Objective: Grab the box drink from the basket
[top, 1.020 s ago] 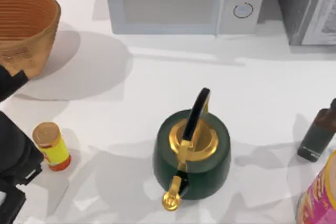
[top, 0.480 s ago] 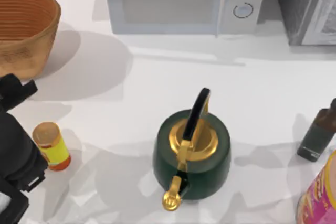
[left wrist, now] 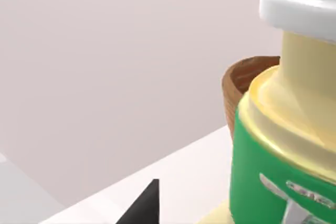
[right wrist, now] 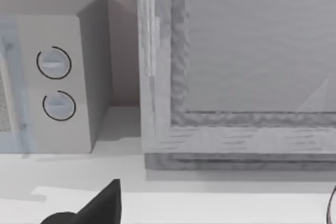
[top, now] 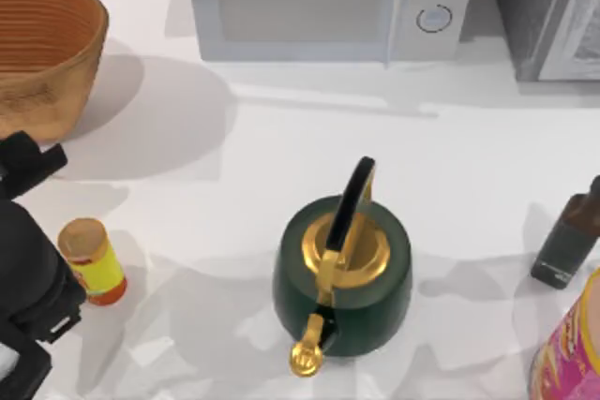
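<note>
The basket (top: 42,44) is a wide, ribbed, orange-brown bowl at the table's far left corner. What I see of its inside is bare, and the box drink is hidden. My left gripper (top: 30,161) is a black shape at the left edge, just in front of the basket and apart from it. In the left wrist view one dark fingertip (left wrist: 143,209) shows low down, with the basket's rim (left wrist: 239,85) beyond it. In the right wrist view a dark fingertip (right wrist: 97,207) of my right arm points toward the grey cabinet.
A green kettle (top: 342,274) with gold lid stands mid-table. A yellow-and-red can (top: 92,261) is beside my left arm. A microwave (top: 323,2) and grey cabinet (top: 553,7) line the back. A dark bottle (top: 570,236) and pink-and-yellow container (top: 572,348) stand right. A green-labelled, white-capped bottle (left wrist: 289,145) looms close.
My left arm has shifted a little to the right and toward the front, and its black tip now shows more fully. Nothing else has moved.
</note>
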Controlling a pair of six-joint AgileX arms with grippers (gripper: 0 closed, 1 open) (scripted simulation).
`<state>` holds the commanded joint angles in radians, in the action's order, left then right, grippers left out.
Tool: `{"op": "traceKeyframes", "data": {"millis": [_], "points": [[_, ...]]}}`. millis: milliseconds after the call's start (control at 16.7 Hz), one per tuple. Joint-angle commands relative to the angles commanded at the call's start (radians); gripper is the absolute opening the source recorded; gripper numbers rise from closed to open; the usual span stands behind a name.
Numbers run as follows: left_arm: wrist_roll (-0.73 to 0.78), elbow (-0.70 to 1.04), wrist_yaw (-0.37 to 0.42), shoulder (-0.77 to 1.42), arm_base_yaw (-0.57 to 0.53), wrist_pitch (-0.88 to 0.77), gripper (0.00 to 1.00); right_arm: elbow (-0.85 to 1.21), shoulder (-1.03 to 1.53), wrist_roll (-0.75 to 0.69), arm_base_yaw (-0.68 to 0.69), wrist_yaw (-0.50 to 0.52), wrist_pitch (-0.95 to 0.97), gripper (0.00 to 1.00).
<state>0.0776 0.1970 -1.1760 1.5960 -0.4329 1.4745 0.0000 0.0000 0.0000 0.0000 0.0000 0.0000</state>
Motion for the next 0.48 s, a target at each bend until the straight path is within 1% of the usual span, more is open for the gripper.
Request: {"op": "traceKeyframes", "data": {"millis": [120, 180, 480], "points": [[0.000, 0.000, 0.000, 0.000, 0.000, 0.000, 0.98, 0.000, 0.000, 0.000, 0.000, 0.000, 0.000, 1.00], [0.000, 0.000, 0.000, 0.000, 0.000, 0.000, 1.00, 0.000, 0.000, 0.000, 0.000, 0.000, 0.000, 1.00], [0.000, 0.000, 0.000, 0.000, 0.000, 0.000, 1.00, 0.000, 0.000, 0.000, 0.000, 0.000, 0.000, 1.00]]}}
